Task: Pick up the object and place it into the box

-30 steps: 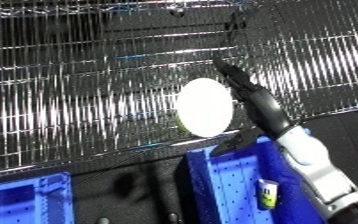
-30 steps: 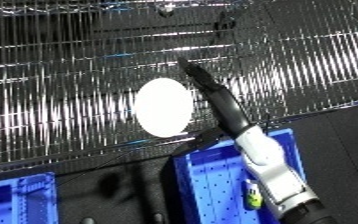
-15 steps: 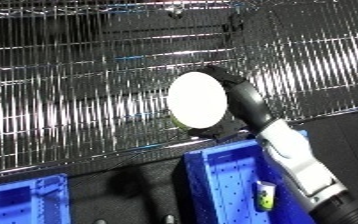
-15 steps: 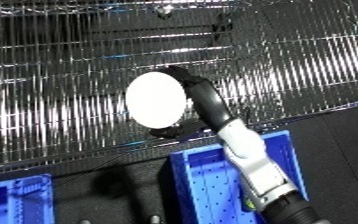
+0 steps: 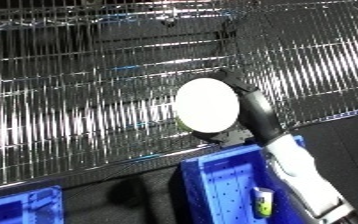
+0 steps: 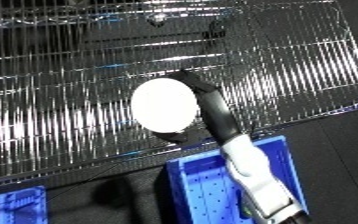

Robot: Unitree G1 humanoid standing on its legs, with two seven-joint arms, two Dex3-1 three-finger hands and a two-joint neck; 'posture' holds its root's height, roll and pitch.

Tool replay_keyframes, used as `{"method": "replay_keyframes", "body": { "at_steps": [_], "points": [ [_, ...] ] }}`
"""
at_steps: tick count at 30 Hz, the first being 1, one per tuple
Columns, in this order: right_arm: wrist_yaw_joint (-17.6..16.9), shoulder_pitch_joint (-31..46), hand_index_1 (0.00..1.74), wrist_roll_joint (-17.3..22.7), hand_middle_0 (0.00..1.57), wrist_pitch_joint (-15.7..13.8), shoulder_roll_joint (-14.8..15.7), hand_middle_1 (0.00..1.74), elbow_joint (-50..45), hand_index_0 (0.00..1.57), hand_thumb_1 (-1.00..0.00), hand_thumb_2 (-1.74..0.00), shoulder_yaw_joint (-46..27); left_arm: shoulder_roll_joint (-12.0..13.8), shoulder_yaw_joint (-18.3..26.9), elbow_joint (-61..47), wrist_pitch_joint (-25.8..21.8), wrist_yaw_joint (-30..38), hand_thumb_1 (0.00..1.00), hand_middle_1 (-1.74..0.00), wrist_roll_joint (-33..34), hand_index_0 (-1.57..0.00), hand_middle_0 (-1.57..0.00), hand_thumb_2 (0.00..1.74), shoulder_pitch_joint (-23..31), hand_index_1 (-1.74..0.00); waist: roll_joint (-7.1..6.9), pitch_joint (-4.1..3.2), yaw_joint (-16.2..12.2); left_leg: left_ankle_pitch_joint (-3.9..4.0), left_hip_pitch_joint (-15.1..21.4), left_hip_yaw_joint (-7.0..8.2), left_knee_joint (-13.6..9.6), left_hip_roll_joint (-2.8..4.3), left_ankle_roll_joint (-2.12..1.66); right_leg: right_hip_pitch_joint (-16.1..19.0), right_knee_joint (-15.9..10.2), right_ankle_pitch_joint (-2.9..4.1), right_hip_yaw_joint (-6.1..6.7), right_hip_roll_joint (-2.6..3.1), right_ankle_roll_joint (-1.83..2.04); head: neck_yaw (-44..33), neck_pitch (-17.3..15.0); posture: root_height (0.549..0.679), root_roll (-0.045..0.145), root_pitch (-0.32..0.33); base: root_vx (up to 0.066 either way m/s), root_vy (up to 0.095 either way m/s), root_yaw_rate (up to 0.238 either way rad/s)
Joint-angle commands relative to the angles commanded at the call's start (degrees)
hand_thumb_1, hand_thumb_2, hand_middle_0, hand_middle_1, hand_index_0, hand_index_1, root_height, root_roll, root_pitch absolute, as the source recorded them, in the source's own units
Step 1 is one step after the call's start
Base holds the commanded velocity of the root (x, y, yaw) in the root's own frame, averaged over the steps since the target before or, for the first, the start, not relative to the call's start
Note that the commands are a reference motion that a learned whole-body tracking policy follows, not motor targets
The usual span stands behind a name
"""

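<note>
A tub with a round white top stands upright on the wire shelf. My right hand reaches up from the lower right, and its black fingers curl round the tub's right side and back. Below the hand sits an open blue bin, with my white forearm crossing over it. The tub hides part of the hand. My left hand shows in neither view.
A small yellow-green item lies inside the blue bin. A second blue bin sits at the lower left. The shelf's front edge runs just above both bins. Dark floor lies between and to the right of them.
A second ago my right hand's fingers lay straight beside the tub. They have since curled round it, and the tub has barely shifted.
</note>
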Motion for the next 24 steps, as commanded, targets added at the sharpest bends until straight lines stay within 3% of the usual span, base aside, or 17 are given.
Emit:
{"method": "replay_keyframes", "body": {
  "at_steps": [7,14,17,24],
  "points": [
    [-7.92,15.56,1.48,-4.68,1.33,-1.77,-1.19,1.48,-13.79,1.33,-0.85,-1.48,-10.66,-0.91,3.72,-0.34,-1.04,0.52,0.0,0.0,-0.47,0.0,0.0,0.0,1.8,0.0,-1.9,0.0,-3.73,-0.12,1.5,0.94,-1.1,0.91,0.19,1.06,-1.94,0.84,1.43,1.38,0.49,-3.59,-0.06,0.633,0.078,0.127,-0.042,0.0,-0.155],
    [-12.79,26.8,1.48,-3.52,1.33,-4.37,0.46,1.48,-15.99,1.33,-0.85,-1.48,-17.3,-1.83,6.08,0.5,-1.57,1.2,0.0,0.0,-0.63,0.0,0.0,0.0,2.44,0.0,-3.01,0.0,-6.52,-0.48,3.78,1.74,-2.2,1.42,0.1,3.0,-3.85,1.3,2.49,2.36,0.89,-3.73,-3.31,0.637,0.076,0.116,-0.036,-0.002,-0.174],
    [-12.75,31.38,1.48,-1.06,1.33,-5.18,1.84,1.48,-14.14,1.33,-0.85,-1.48,-19.33,-2.37,6.55,1.19,-2.04,1.66,0.0,0.0,-0.71,0.0,0.0,0.0,2.33,0.0,-3.37,0.0,-7.75,-0.65,5.08,2.12,-2.82,1.66,0.01,4.09,-4.89,1.61,2.9,2.66,1.1,-1.92,-5.75,0.64,0.076,0.107,-0.034,-0.004,-0.167],
    [-9.01,36.72,0.87,5.65,0.79,-9.51,2.4,0.87,-3.42,0.79,-0.5,-0.87,-21.87,-3.04,5.84,3.33,-3.56,0.92,0.0,0.0,-1.04,0.0,0.0,0.0,2.09,0.0,-2.72,0.0,-9.4,-0.61,8.11,2.74,-4.17,1.48,-0.17,6.52,-7.05,2.24,3.72,2.86,1.38,5.73,-9.58,0.644,0.081,0.086,-0.018,0.017,-0.11]
  ]
}}
